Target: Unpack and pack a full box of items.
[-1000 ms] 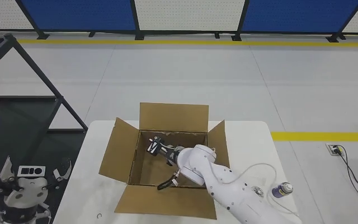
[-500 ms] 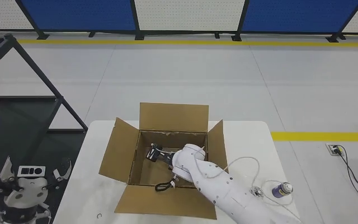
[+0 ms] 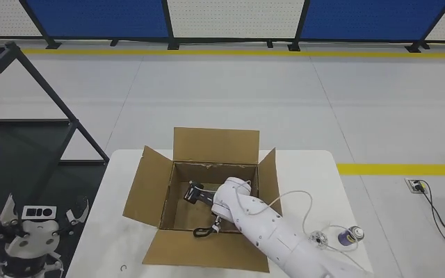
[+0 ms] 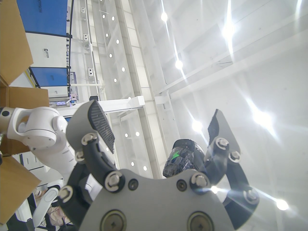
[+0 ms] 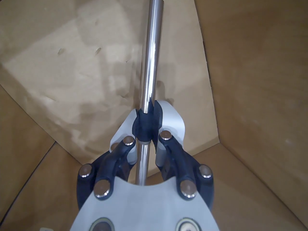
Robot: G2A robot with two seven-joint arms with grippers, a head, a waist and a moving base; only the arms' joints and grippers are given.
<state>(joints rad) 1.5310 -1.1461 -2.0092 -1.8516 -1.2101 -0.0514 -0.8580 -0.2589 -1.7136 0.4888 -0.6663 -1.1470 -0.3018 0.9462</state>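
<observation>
An open brown cardboard box [image 3: 215, 144] sits mid-table. Inside its left half, the right gripper [image 5: 148, 115] is clamped on a shiny steel rod [image 5: 152, 49], with cardboard floor showing all around it. The left gripper [image 4: 158, 121] points at the ceiling, fingers spread. A purple spray can [image 3: 348, 236] stands near the white table's [image 3: 306, 167] right edge.

R gripper [image 5: 149, 112] tight, L gripper [image 4: 156, 111] wide

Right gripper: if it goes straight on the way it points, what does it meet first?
The metal rod in the right gripper would probably hit the inside of the box first; gap unclear.
</observation>
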